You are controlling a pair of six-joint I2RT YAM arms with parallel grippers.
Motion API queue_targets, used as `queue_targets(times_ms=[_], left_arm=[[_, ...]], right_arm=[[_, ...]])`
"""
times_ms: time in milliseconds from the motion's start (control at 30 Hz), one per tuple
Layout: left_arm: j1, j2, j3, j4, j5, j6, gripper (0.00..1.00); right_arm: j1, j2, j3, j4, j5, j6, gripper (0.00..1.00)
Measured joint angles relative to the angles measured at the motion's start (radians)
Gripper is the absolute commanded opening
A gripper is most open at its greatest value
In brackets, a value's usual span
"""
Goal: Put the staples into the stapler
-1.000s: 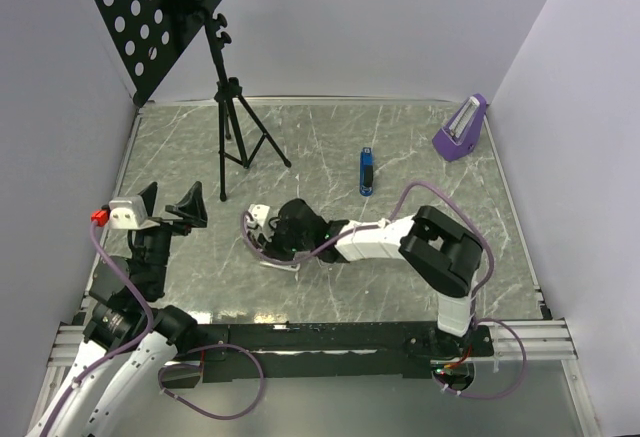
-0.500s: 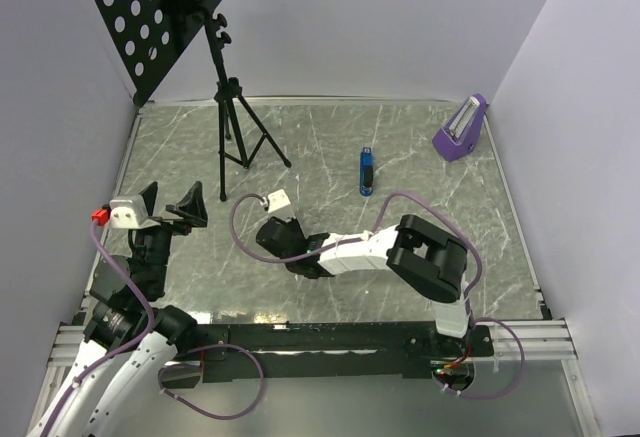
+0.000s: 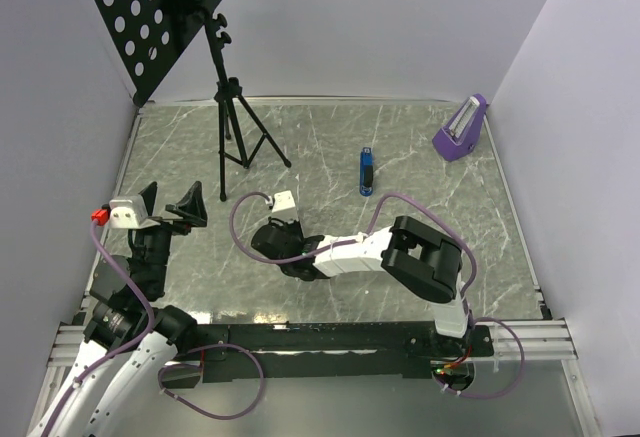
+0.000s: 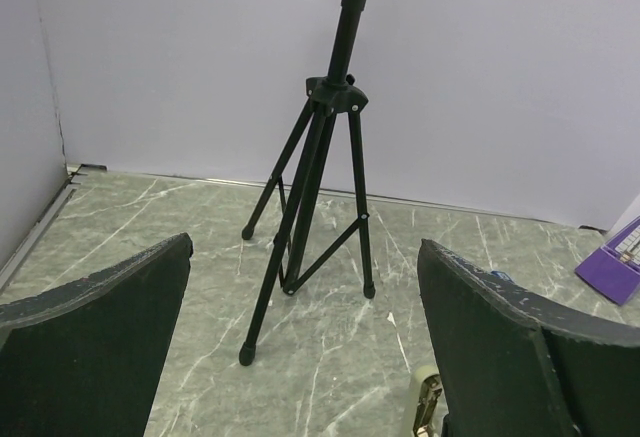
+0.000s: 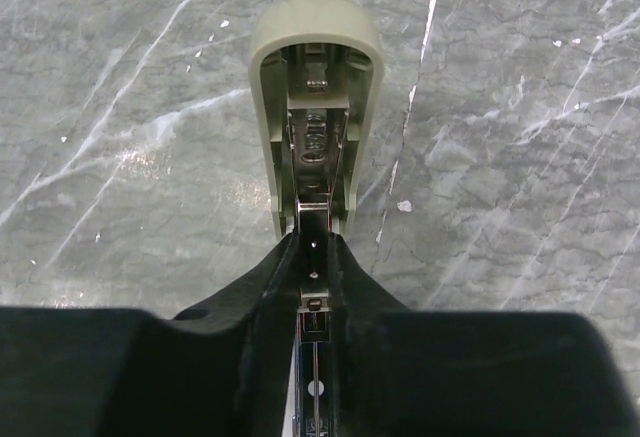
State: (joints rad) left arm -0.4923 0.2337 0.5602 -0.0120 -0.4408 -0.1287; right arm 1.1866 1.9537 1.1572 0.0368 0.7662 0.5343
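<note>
Near-left corner of the desk (image 3: 500, 247): my left gripper (image 3: 170, 205) (image 4: 305, 247) hung above the surface, its fingers (image 4: 100, 327) spread full wide, released, gripping nothing.

Left of the desk's middle, roughly halfway between the near and far edges: my right arm lay stretched low across from the near edge, with the right gripper (image 3: 277, 225) (image 5: 312, 247) pointing toward the far edge. The stapler (image 3: 283, 199) (image 5: 316, 19) lay just beyond, flipped open, pale rounded cap farthest from me, hollow underside up. Its thin metal rail ran back between my two fingers. Both fingers lay close against its sides, clenched narrowly on that rail. Whether staples sat in the rail I could not tell, and I could not make them out elsewhere.

Farther out, right of the middle: a small blue object (image 3: 367, 172) lay flat, well apart from the stapler.

Toward the far-left corner: a black music stand (image 3: 235, 127) (image 4: 310, 187) stood upright on three spread legs, its perforated top tilted over that corner.

Far-right corner: a purple metronome (image 3: 460, 129) (image 4: 610, 267) stood near the wall.
</note>
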Motion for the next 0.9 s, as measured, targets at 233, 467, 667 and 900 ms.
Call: queue_targets(times_ms=[233,467,667,900], left_arm=[[0.003,0.007,0.000,0.000,0.008,0.000,0.99],[0.007,0.013,0.000,-0.002,0.016,-0.001,0.99],[0.008,0.019,0.000,-0.003,0.020,-0.008,0.99],[0.010,0.024,0.000,-0.008,0.029,-0.016,0.99]], right_arm=[[0.000,-0.006,-0.003,-0.004,-0.012,-0.011,0.37],[0.000,-0.087,-0.023,-0.023,-0.049,-0.027,0.45],[0.000,-0.214,-0.063,-0.047,-0.103,-0.054,0.59],[-0.047,-0.349,-0.116,-0.159,-0.245,-0.072,0.70]])
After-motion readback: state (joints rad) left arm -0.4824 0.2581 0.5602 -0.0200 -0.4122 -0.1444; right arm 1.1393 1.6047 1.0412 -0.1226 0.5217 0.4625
